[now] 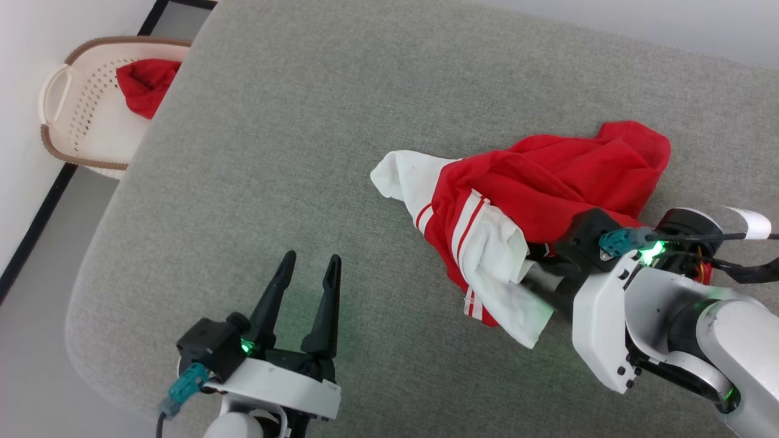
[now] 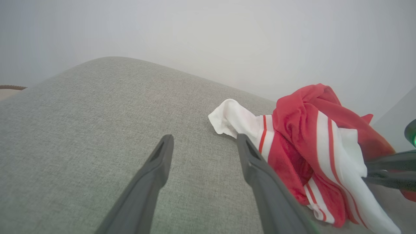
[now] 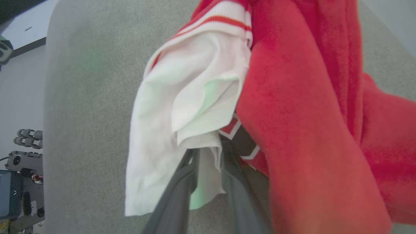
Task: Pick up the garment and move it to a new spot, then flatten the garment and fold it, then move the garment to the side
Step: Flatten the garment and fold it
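On the grey padded surface (image 1: 304, 152), the garment (image 1: 548, 176) is being pinched by the right gripper (image 3: 209, 152), the left gripper (image 1: 311, 258) being held apart.

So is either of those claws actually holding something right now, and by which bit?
The right gripper pinches the garment by a hanging fold of its white panel. The left gripper is open above the grey cushion, holding nothing.
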### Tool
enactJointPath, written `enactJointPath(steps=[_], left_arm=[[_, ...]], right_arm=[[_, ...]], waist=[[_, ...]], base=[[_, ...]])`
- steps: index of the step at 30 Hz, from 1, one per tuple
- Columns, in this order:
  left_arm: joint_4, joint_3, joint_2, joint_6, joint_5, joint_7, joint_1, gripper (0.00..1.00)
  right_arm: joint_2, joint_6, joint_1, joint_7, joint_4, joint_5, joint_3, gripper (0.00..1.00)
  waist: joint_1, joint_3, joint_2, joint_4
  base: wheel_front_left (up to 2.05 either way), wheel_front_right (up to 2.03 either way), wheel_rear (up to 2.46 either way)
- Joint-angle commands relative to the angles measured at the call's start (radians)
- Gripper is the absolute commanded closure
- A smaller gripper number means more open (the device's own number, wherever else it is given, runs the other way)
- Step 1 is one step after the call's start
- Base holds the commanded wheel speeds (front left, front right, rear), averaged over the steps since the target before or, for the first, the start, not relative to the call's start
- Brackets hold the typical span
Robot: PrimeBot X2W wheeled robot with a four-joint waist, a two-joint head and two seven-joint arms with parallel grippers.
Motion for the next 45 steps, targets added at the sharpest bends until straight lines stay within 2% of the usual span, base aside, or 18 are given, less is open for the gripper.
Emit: enactJointPath(steps=[1, 8, 13, 16, 21, 26, 28, 29, 30, 38, 45], left_arm=[[0.002, 0.001, 0.0, -0.002, 0.0, 0.0, -0.009, 0.0], [0.006, 0.007, 0.009, -0.002, -0.004, 0.0, -0.006, 0.0], [0.008, 0.018, 0.02, -0.002, -0.003, 0.0, 0.012, 0.0], [0.004, 0.026, 0.026, -0.002, -0.001, 0.0, 0.026, 0.0], [-0.005, 0.036, 0.04, -0.002, 0.003, 0.0, 0.042, 0.0], [-0.013, 0.032, 0.054, -0.002, 0.005, 0.0, 0.041, 0.0], [-0.013, 0.029, 0.056, -0.002, 0.005, 0.0, 0.037, 0.0], [-0.011, 0.021, 0.059, -0.002, 0.005, 0.0, 0.029, 0.0], [-0.011, 0.021, 0.059, -0.002, 0.005, 0.0, 0.029, 0.0], [-0.005, 0.005, 0.072, -0.002, -0.003, 0.0, 0.012, 0.0], [-0.002, 0.002, 0.08, -0.002, -0.006, 0.0, 0.013, 0.0]], right_arm=[[0.006, 0.0, -0.01, -0.01, 0.003, -0.006, 0.002, 1.0], [0.017, 0.0, -0.003, -0.044, 0.02, 0.01, -0.005, 1.0], [0.016, 0.0, 0.049, -0.08, 0.015, 0.04, -0.085, 1.0], [0.005, 0.0, 0.114, -0.1, 0.003, 0.055, -0.193, 1.0], [0.007, 0.0, 0.254, -0.098, -0.024, 0.08, -0.437, 1.0], [0.053, 0.0, 0.355, -0.062, -0.018, 0.106, -0.681, 1.0], [0.068, 0.0, 0.365, -0.051, -0.007, 0.104, -0.717, 1.0], [0.093, 0.0, 0.377, -0.033, 0.027, 0.094, -0.79, 1.0], [0.093, 0.0, 0.377, -0.033, 0.027, 0.094, -0.79, 1.0], [0.176, 0.0, 0.367, 0.011, 0.191, -0.073, -1.043, 1.0], [0.246, 0.0, 0.348, 0.027, 0.295, -0.258, -1.177, 1.0]], waist=[[0.0, 0.0, 0.0, -0.002], [0.0, -0.011, 0.0, -0.017], [0.0, -0.036, 0.0, -0.04], [0.0, -0.054, 0.0, -0.064], [0.0, -0.071, 0.0, -0.109], [0.0, -0.073, 0.0, -0.152], [0.0, -0.072, 0.0, -0.159], [0.0, -0.071, 0.0, -0.167], [0.0, -0.071, 0.0, -0.167], [0.0, -0.063, 0.0, -0.167], [0.0, -0.059, 0.0, -0.154]], base=[[0.0, 0.0, 0.0], [0.0, 0.0, 0.0], [0.0, 0.0, 0.0], [0.0, 0.0, 0.0], [0.0, 0.0, 0.0], [0.0, 0.0, 0.0], [0.0, 0.0, 0.0], [0.0, 0.0, 0.0], [0.0, 0.0, 0.0], [0.0, 0.0, 0.0], [0.0, 0.0, 0.0]])
